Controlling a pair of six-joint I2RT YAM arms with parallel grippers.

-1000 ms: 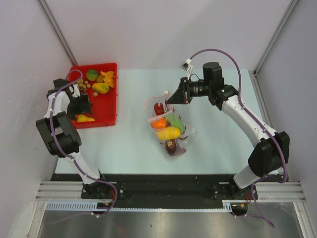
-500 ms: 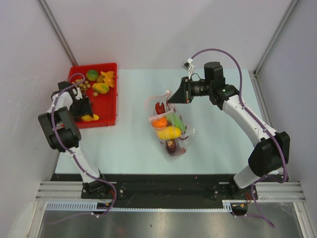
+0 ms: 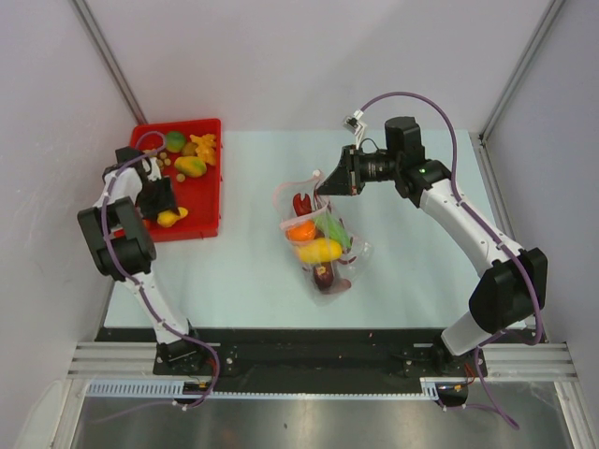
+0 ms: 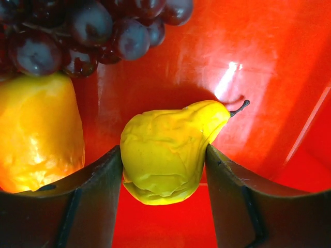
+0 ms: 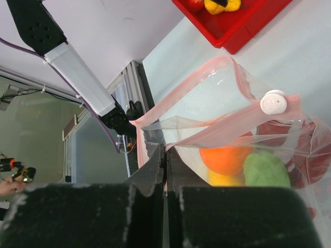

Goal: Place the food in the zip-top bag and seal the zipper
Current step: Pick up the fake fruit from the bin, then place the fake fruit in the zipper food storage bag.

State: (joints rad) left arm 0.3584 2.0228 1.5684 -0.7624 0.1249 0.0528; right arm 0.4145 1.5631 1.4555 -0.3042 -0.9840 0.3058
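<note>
The left gripper (image 4: 163, 170) is inside the shallow red plastic tray (image 3: 219, 187) at the far left of the table, its two dark fingers (image 4: 101, 191) pressed against either side of a glossy yellow toy pear (image 4: 165, 152) with a thin dark stem, so the claw is clamped on the pear. From the left wrist, a bunch of dark purple toy grapes (image 4: 93, 31) lies on the tray floor beyond the pear, and a smooth orange-yellow toy fruit (image 4: 36, 134) sits just left of it, close against the left finger. From above, more toy food lies at the far end of the tray: a round green-and-orange fruit (image 3: 174, 141), an oval yellow-orange fruit (image 3: 190, 166) and a yellow cluster (image 3: 203, 145). The clear, floppy zip-top bag (image 3: 318, 234) lies near the middle of the pale blue-green table (image 3: 421, 271), well right of the tray, its mouth towards the far side. The right gripper (image 5: 165, 155) is pinched almost fully together on the edge of the bag's mouth, holding it up. The thin pink zipper strip (image 5: 222, 127) is parted into two lips, so the mouth gapes, and a small white round slider (image 5: 273, 102) sits at one end. Inside the bag are a round orange fruit (image 5: 227, 157), a pale green piece (image 5: 266, 168), a yellow piece (image 3: 320, 250) and a dark purple piece (image 3: 323, 276) at the near end.
</note>
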